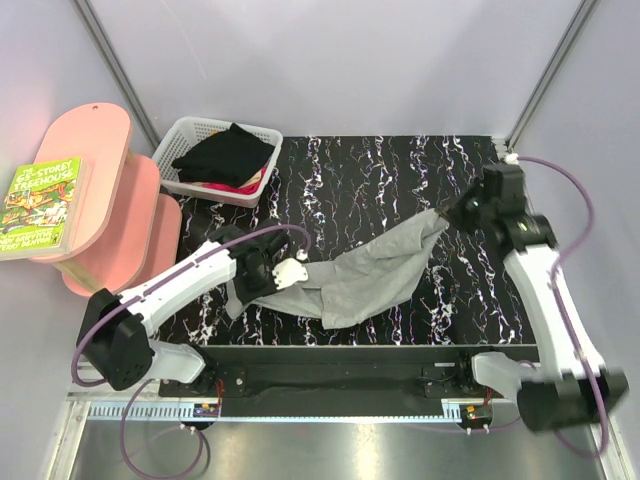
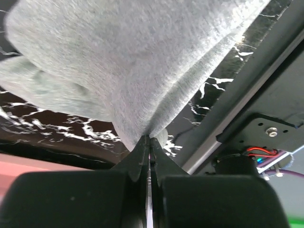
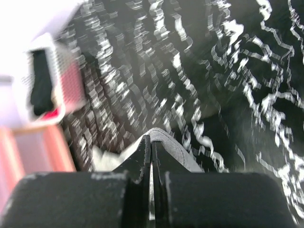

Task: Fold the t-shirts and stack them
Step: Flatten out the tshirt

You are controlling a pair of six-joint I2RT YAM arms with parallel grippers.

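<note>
The light heather-grey t-shirt (image 1: 375, 268) hangs stretched between both grippers over the middle of the black marbled table. My left gripper (image 1: 268, 272) is shut on its near left part; in the left wrist view the cloth (image 2: 133, 61) bunches into the closed fingertips (image 2: 150, 138). My right gripper (image 1: 450, 213) is shut on its far right corner; the right wrist view shows a grey hem (image 3: 173, 145) pinched at the fingertips (image 3: 150, 137). The black t-shirt (image 1: 225, 155) lies crumpled in the white basket (image 1: 200, 128) at the back left.
A pink stepped stand (image 1: 105, 200) with a green book (image 1: 42, 205) on it stands left of the table. Something red and yellow (image 1: 252, 181) lies under the black shirt in the basket. The table's metal front rail (image 2: 247, 99) runs close beside the left gripper.
</note>
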